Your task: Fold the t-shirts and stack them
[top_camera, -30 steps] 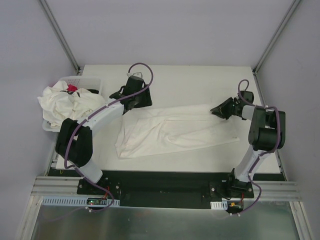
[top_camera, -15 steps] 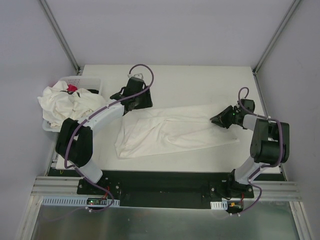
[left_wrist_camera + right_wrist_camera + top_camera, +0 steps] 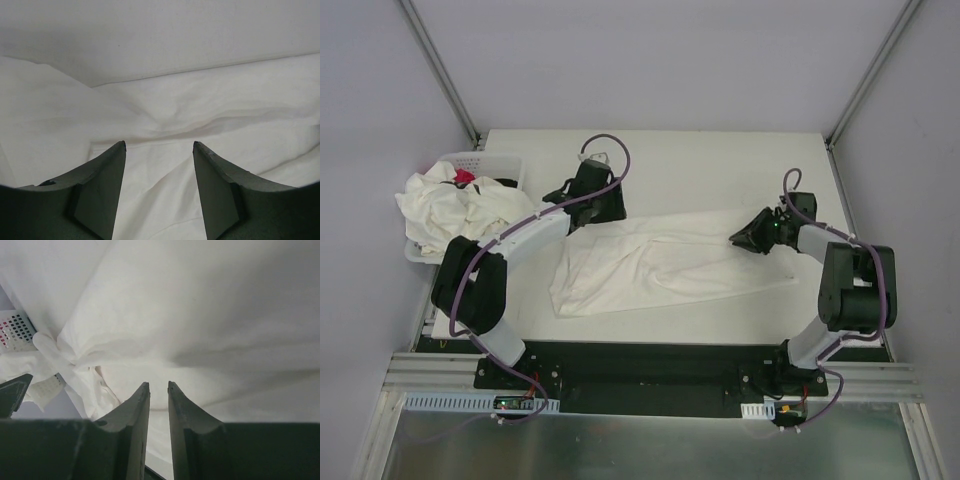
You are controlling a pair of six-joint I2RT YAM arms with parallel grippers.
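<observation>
One off-white t-shirt (image 3: pixel 660 262) lies spread lengthwise across the middle of the table, wrinkled. More t-shirts (image 3: pixel 445 208) are heaped in and over the basket at the left. My left gripper (image 3: pixel 582 205) hovers over the spread shirt's far left corner. In its wrist view it (image 3: pixel 159 145) stands open, with cloth lying below and nothing between the fingers. My right gripper (image 3: pixel 745 238) is low over the shirt's far right end. It (image 3: pixel 158 384) shows a narrow gap between its jaws, and the shirt (image 3: pixel 210 315) runs unbroken behind them.
The white perforated basket (image 3: pixel 485 160) stands at the table's left edge, with a small red packet (image 3: pixel 466 177) in it. The basket (image 3: pixel 15 330) also shows at the left of the right wrist view. Grey walls close in the table's back and sides.
My right gripper has swung left and slightly nearer, onto the shirt's right end. The left gripper has barely shifted. The shirt lies as before.
</observation>
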